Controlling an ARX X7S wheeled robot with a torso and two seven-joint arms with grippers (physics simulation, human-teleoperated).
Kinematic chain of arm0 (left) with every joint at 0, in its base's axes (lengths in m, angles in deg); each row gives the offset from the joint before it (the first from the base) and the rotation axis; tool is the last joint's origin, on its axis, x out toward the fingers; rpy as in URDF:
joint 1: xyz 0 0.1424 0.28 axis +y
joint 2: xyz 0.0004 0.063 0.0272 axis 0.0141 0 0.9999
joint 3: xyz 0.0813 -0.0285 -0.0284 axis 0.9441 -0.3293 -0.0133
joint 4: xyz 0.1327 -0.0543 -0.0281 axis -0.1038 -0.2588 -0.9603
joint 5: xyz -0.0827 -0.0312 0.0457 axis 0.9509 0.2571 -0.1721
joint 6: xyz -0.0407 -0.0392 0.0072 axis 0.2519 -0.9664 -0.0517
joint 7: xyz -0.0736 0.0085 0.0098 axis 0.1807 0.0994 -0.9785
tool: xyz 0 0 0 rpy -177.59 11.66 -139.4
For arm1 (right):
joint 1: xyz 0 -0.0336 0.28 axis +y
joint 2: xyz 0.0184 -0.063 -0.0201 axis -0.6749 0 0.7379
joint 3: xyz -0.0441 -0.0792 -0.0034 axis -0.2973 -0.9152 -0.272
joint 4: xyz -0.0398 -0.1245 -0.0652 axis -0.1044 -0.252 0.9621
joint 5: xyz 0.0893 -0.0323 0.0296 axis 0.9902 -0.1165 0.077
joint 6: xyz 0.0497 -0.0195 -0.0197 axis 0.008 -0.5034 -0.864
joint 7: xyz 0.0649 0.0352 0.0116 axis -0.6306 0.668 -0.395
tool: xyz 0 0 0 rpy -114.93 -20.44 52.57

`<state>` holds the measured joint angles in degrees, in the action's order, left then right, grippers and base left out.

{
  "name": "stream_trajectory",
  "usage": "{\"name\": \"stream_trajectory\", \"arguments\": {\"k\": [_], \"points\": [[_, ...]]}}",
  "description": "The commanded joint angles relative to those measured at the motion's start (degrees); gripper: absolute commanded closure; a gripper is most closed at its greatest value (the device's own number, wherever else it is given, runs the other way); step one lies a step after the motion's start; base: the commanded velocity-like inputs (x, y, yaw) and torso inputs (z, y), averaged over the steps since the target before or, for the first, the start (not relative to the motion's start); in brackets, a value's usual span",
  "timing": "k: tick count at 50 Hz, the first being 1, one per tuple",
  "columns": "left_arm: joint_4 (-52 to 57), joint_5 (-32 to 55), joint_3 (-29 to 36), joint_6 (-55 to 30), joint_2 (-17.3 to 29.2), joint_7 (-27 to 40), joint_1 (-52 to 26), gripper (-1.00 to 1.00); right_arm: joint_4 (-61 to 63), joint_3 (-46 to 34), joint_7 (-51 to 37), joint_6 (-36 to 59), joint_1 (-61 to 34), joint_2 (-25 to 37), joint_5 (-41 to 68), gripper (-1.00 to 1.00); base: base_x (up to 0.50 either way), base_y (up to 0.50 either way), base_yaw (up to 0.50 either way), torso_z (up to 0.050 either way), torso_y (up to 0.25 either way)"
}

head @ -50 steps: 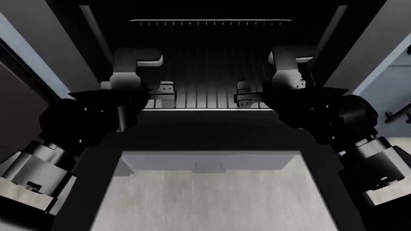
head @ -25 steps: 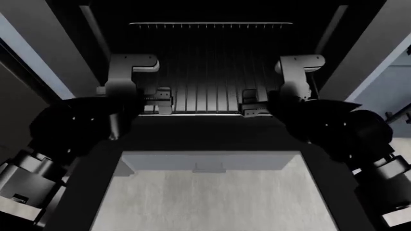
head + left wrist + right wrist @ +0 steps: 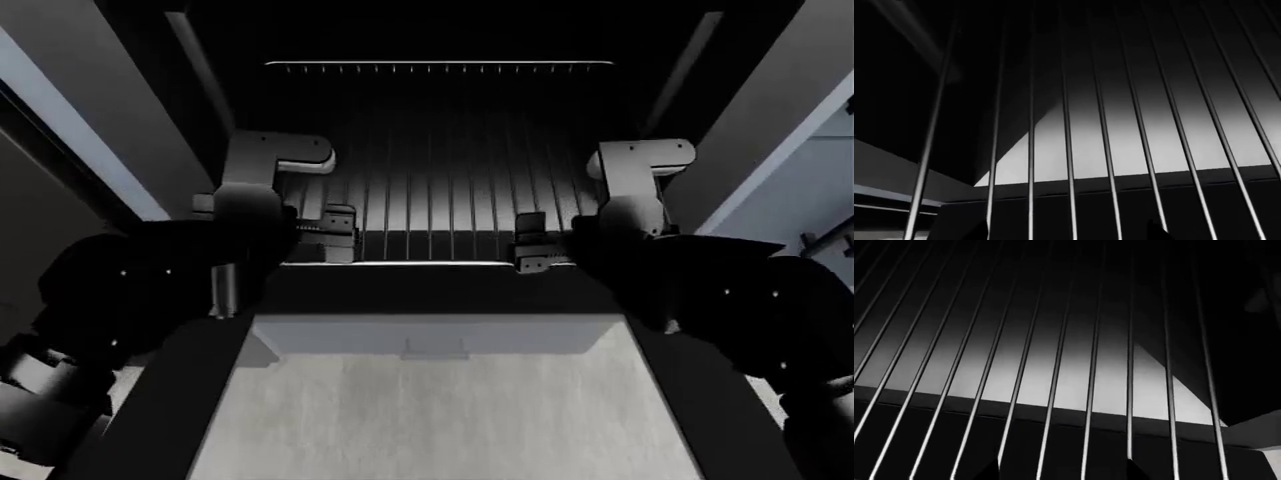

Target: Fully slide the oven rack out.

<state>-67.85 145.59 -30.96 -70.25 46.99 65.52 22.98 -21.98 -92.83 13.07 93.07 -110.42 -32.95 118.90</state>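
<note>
Oven rack (image 3: 438, 190) lies flat at frame centre, partly inside the cavity, wires running front to back, long axis left-right; left hand (image 3: 334, 236) and right hand (image 3: 531, 256) appear clenched on its front rail, so pull evenly, level, over the open oven door (image 3: 441, 400).

I count one oven rack (image 3: 434, 190) in front of me, with one bright front bar and one bright far bar. Two of my grippers sit at its near edge: my left gripper (image 3: 336, 235) and my right gripper (image 3: 531, 243). Below them is one open oven door (image 3: 434, 400) with one pale glass panel. My left wrist view shows about nine rack wires (image 3: 1067, 150); my right wrist view shows around eleven, though the dark ones at the edges are hard to count.
</note>
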Motion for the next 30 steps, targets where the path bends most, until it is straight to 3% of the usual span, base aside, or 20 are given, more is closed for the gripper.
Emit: {"name": "stream_trajectory", "arguments": {"k": [1,30], "points": [[-1.48,8.53,4.64,-4.95,4.02,5.42,9.93,-1.0,2.33,-2.72,-8.27,4.42,9.93,5.99,8.53,-1.0,0.0,0.0,0.0,0.0,-0.011],[18.07,24.52,-1.09,-3.33,13.62,16.76,26.78,-1.0,21.74,1.49,-17.03,2.34,23.56,17.05,19.85,-1.0,0.0,0.0,0.0,0.0,-0.011]]}}
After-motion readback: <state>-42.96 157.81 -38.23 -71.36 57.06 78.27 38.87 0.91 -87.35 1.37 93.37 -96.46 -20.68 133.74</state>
